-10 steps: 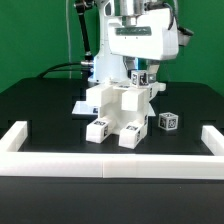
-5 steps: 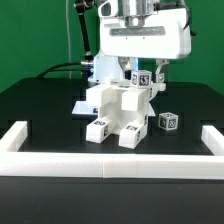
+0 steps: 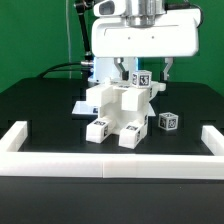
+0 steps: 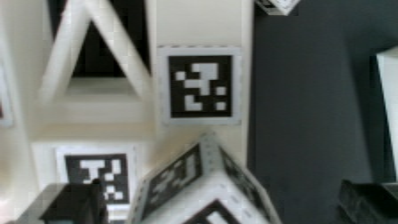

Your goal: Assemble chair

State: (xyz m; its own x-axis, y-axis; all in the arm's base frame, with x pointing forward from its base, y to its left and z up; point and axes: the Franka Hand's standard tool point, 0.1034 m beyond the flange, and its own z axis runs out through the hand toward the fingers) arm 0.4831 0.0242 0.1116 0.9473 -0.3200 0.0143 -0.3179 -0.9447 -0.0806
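The arm [image 3: 135,8] comes down from the top edge of the exterior view, its wrist straight above the gripper [image 3: 145,70], which points straight down over about the middle of the scene. The gripper's broad white body lies level, its long side running across from the exterior view's left to its right. Two dark fingers [image 3: 168,68] hang below it, set far apart, so the jaws stand wide open. In the wrist view two dark fingertips show at the picture's edge, blurred.

The blocky white chair [image 3: 118,108], partly assembled, lies tipped over, with one small tagged piece [image 3: 167,121] loose beside it.
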